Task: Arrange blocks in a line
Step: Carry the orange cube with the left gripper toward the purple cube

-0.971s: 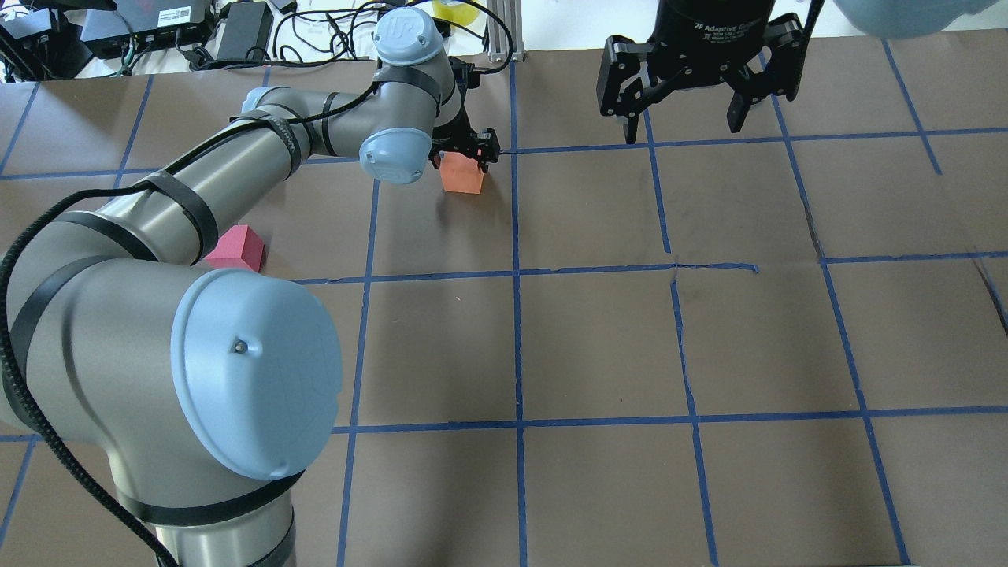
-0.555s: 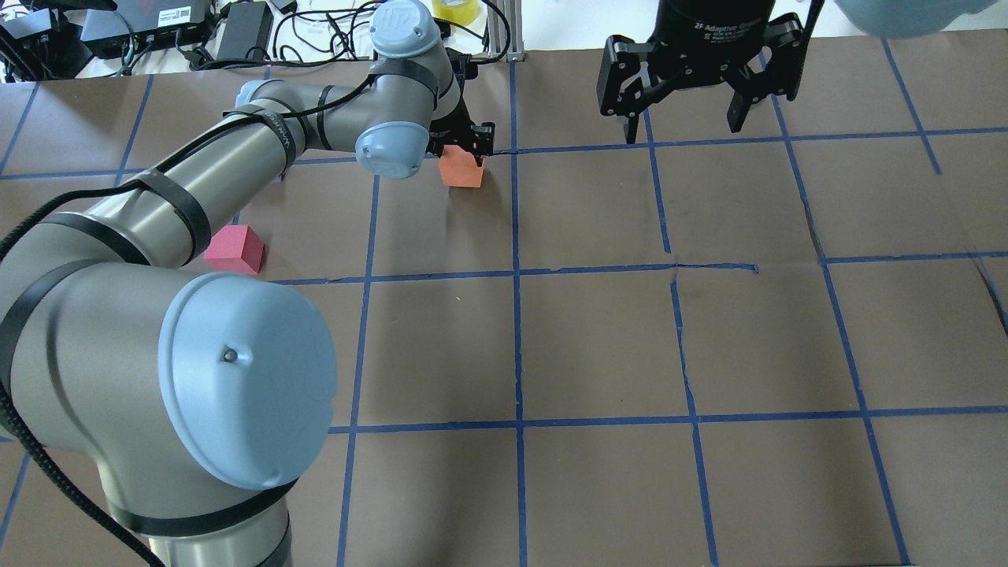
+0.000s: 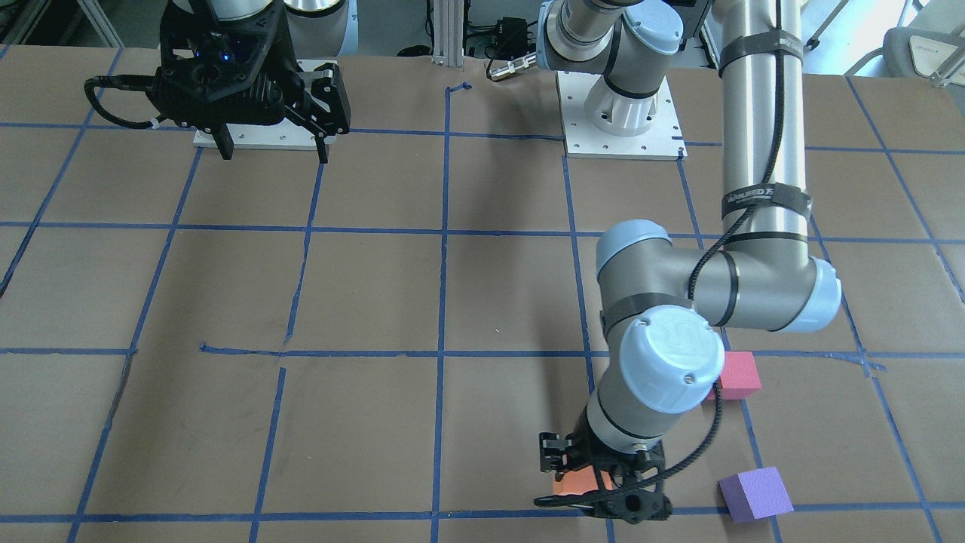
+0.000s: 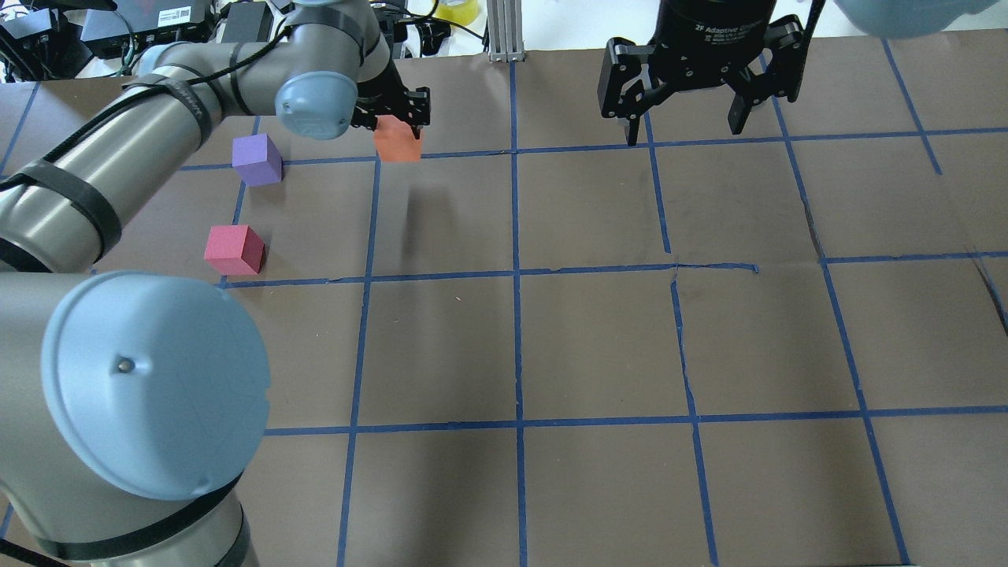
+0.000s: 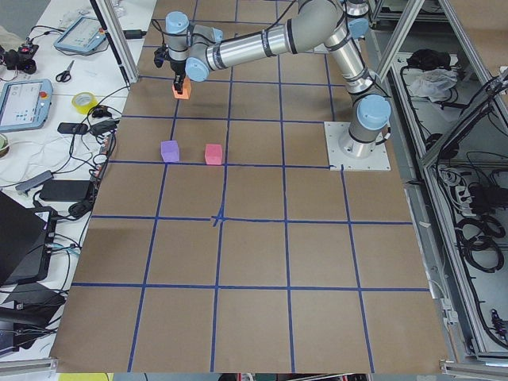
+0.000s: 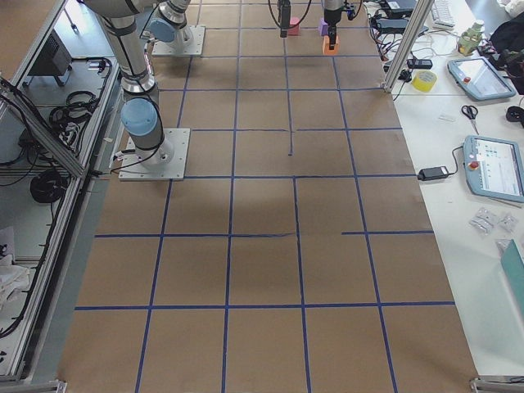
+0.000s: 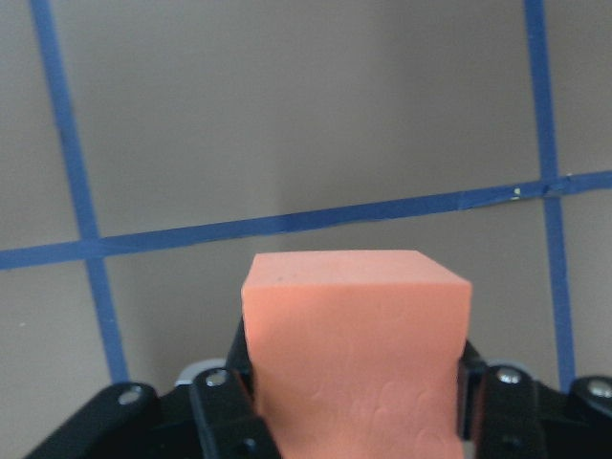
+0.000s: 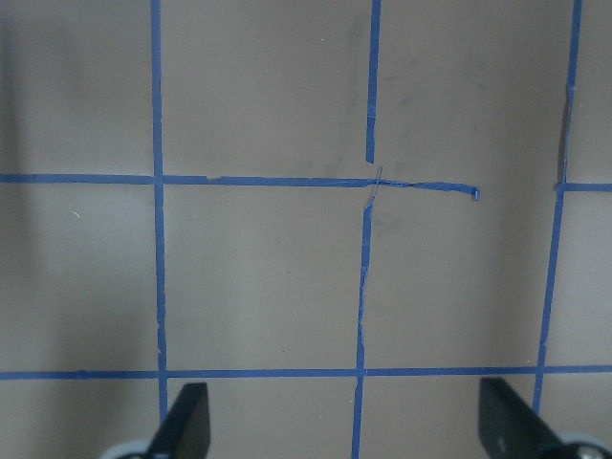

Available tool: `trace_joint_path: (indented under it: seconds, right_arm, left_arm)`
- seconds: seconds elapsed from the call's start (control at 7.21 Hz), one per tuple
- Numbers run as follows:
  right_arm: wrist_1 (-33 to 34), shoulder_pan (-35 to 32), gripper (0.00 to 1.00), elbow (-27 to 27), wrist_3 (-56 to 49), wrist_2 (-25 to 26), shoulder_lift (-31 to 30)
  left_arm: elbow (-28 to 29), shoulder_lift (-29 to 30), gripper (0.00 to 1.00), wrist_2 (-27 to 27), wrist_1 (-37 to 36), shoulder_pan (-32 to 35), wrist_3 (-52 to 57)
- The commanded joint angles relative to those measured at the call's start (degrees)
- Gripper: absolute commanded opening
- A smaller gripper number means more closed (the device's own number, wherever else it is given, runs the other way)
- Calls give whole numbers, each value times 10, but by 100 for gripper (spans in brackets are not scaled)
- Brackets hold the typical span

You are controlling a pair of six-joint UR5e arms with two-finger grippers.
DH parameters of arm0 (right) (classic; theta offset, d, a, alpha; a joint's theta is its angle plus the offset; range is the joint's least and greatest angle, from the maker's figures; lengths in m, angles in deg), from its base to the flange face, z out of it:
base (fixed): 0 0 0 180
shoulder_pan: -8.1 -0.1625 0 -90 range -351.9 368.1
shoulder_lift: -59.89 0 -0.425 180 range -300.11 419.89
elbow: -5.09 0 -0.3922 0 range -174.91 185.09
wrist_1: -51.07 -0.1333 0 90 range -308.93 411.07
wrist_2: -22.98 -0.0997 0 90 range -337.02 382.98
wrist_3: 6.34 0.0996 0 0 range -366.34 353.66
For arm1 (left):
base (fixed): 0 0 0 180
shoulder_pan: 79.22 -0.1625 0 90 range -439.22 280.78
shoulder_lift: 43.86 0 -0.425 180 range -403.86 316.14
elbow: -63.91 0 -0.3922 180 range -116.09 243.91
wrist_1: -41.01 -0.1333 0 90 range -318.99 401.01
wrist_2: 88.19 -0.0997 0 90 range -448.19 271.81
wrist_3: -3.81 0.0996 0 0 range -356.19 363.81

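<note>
From the front, the left gripper (image 3: 594, 494) mostly hides its orange block (image 3: 574, 483).

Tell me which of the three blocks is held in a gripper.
The orange block, clamped in the left gripper above the table. The purple block and the pinkish-red block both sit free on the table.

Table (image 4: 598, 346) w/ blue tape grid (image 4: 517, 346), yellow tape roll (image 5: 83, 101), scissors (image 5: 65, 72).
</note>
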State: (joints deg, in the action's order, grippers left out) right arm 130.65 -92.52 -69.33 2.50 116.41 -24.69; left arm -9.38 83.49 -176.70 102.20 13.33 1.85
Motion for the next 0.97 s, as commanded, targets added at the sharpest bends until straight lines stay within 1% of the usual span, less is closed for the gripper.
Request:
trace_joint_path:
  seconds: [0.0,0.14,0.28,0.55,0.69,0.83]
  right_arm:
    - [61,3,100,-13,-2,-9,2]
    - [99,6,100,-18,-8,-9,5]
    - [128,18,100,-20,-10,-9,6]
    - [125,45,100,-19,-33,-9,5]
    - [119,46,100,-20,-34,-7,1]
    - [119,45,100,-20,-34,-8,0]
  left_arm:
    - [-11,-28,16,-22,45,-66,24]
    - [-11,-38,16,-23,71,-102,47]
    - [-16,-40,15,-25,74,-125,72]
    - [-46,-44,12,-33,71,-163,96]
    - [-61,-47,11,-29,66,-183,106]
    - [-65,-47,11,-28,65,-186,129]
